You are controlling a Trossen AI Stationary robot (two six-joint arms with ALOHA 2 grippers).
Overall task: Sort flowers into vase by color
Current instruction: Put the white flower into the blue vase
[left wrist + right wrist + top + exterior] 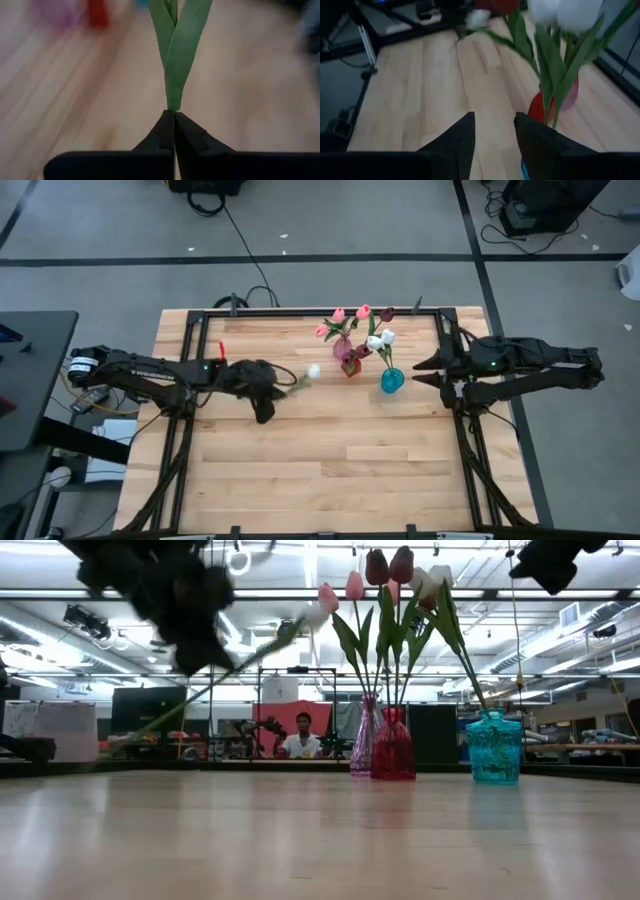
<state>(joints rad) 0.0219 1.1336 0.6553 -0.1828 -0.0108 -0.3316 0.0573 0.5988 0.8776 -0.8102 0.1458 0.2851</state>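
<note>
Left tool [174, 120] clenched on white artificial tulip's [313, 370] thin green stem, left of the teal glass vase [392, 381]; light, floppy, so grip low; right tool [494, 131] released.

A person [302, 737] sits far behind the wooden table [300, 470] — facing it.

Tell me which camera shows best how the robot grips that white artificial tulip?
The left wrist view: the left gripper is shut on the white artificial tulip's green stem. The high view shows its head, the low view its slanting stem, the right wrist view a blurred head.
</note>
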